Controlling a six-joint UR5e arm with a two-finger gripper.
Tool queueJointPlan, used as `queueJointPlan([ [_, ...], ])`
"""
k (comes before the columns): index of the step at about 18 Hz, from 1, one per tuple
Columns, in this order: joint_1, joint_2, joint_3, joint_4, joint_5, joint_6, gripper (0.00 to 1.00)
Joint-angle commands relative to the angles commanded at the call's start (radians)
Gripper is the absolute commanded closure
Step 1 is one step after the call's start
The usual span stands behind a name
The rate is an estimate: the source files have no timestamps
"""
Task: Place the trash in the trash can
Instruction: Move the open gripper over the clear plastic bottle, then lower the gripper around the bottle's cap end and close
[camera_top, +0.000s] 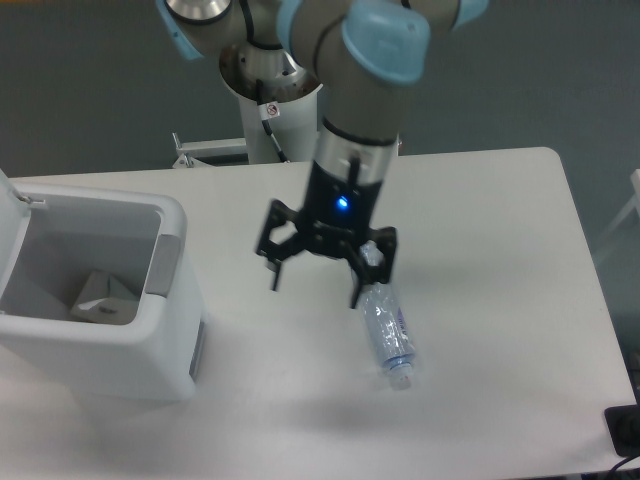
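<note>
A clear plastic bottle (388, 335) with a blue-printed label and white cap lies on the white table, cap toward the front edge. My gripper (314, 289) hangs open above the table, its right finger over the bottle's far end and hiding part of it; nothing is between the fingers. At the left stands the white trash can (160, 330), lid swung open. Inside it lies the white paper packet (101, 297), resting on the bottom.
The arm's round base (268, 75) and a metal bracket (200, 148) stand at the table's far edge. The table's right edge (590, 290) runs near a black object (625, 430) at the lower right corner.
</note>
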Motion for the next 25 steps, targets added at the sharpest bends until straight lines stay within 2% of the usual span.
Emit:
queueJointPlan([
  [4,0.072,-0.095,-0.002,-0.005,0.005,0.060,0.00],
  [7,0.095,-0.140,0.014,-0.008,0.041,0.074,0.00],
  [11,0.100,-0.192,0.018,-0.018,0.164,0.077,0.00],
  [15,0.092,-0.244,0.040,-0.025,0.178,0.055,0.00],
  [17,0.088,-0.270,0.061,-0.069,0.180,0.041,0.00],
  [21,0.055,-0.351,0.187,-0.221,0.201,-0.003,0.00],
  [23,0.016,-0.387,0.225,-0.262,0.250,-0.029,0.00],
  [25,0.015,-0.393,0.222,-0.265,0.285,-0.029,0.00],
])
